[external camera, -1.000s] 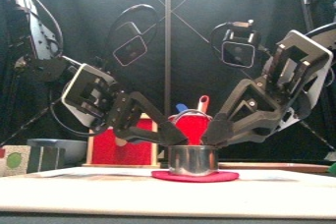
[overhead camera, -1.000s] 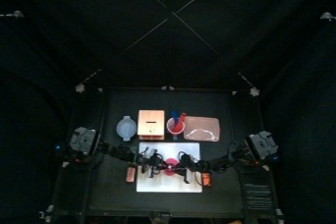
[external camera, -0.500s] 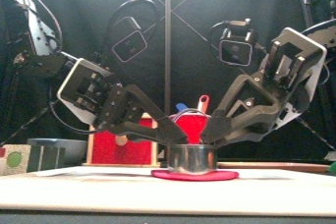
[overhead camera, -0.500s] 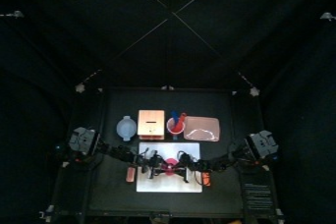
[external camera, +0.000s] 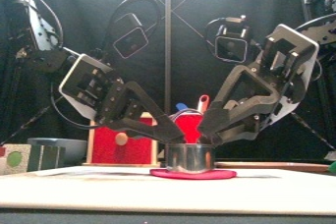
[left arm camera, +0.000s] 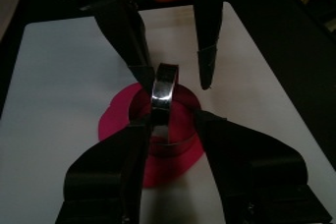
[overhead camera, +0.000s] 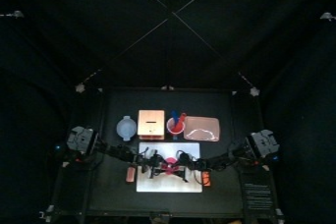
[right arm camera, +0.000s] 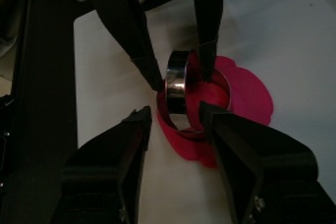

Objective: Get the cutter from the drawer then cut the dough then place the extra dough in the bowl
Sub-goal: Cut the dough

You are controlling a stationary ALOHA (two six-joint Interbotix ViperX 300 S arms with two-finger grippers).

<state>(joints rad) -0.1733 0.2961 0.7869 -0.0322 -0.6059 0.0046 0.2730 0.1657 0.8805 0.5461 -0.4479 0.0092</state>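
The round metal cutter stands upright on the flat red dough, on the white cutting board. My left gripper slants down from the left onto the cutter's rim. My right gripper slants down from the right onto the opposite side. In the left wrist view the cutter sits between my own jaws, over the dough. In the right wrist view the cutter is likewise hemmed in by both pairs of jaws, with dough spread around it.
Behind the board stand the blue-grey bowl, the wooden box with its red drawer front, the red cup with toy knives and the pink tray. An orange toy lies on the board's right side.
Both grippers have risen slightly and opened wider over the cutter. The cutter and dough stay in the same spot.
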